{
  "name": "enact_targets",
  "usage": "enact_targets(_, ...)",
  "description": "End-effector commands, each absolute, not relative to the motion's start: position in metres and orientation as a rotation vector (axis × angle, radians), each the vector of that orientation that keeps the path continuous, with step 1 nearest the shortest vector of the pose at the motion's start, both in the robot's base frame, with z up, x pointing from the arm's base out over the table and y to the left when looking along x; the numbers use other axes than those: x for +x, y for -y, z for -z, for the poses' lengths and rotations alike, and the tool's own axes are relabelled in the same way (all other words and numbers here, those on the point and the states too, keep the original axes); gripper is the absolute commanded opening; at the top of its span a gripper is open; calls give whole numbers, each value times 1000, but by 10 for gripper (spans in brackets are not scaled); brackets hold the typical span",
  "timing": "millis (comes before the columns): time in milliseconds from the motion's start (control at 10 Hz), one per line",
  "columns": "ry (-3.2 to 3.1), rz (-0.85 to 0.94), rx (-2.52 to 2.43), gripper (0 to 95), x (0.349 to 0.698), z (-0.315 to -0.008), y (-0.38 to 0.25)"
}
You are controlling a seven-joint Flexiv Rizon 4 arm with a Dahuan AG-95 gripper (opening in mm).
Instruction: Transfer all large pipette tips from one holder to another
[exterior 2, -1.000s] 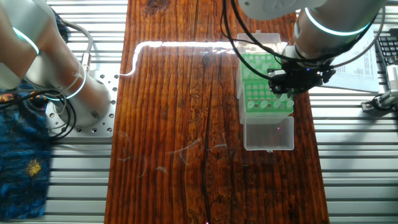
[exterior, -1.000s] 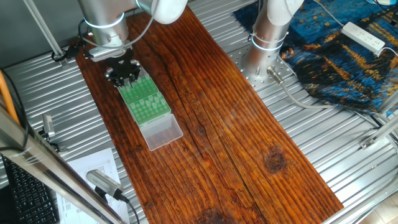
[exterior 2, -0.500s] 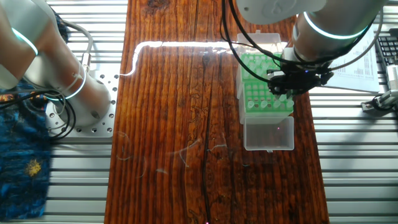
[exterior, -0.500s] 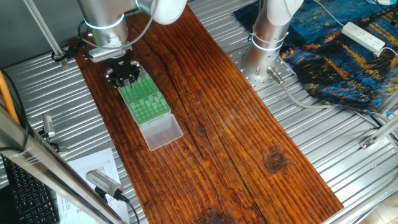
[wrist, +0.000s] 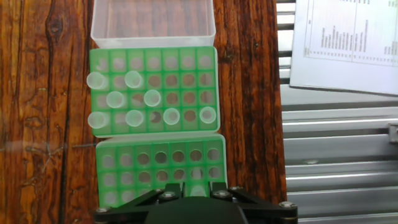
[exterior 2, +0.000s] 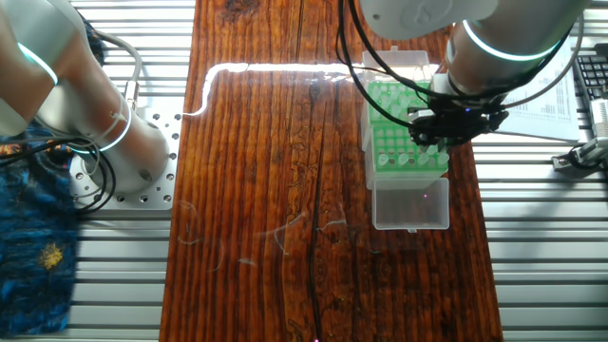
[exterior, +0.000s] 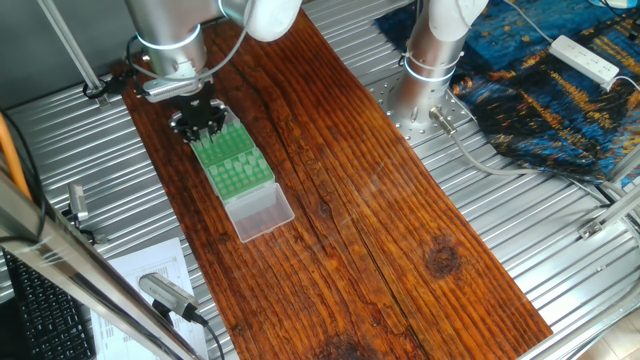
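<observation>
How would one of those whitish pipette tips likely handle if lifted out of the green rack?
Each pipette tip looks thin and translucent, so probably very light. It sits loosely upright in the green rack, so it likely lifts freely. Being conical with a round top, it would probably roll if dropped on the table.

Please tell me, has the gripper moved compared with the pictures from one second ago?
No. In the other fixed view the gripper has not shifted along the green rack, which has stayed in place.

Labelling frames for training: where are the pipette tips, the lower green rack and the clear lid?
pipette tips (wrist: 134,79), hand view, one tip's round top
lower green rack (wrist: 124,162), hand view, its top face
clear lid (wrist: 153,25), hand view, its inside
</observation>
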State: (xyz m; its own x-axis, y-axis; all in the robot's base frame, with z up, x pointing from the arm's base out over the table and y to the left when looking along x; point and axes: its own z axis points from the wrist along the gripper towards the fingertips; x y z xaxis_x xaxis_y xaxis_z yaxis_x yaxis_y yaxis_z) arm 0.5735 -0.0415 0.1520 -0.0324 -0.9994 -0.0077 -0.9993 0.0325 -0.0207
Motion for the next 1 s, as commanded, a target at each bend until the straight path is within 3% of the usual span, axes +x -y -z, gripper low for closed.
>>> enact_targets(100, -2250, 16, -2161, 190, 573, -152, 41)
enact_targets(400, -2261, 18, -2150, 190, 573, -151, 41)
enact_targets(500, -2267, 18, -2143, 0, 573, -151, 41)
enact_targets(1000, -2278, 16, -2129, 0, 573, -151, 41)
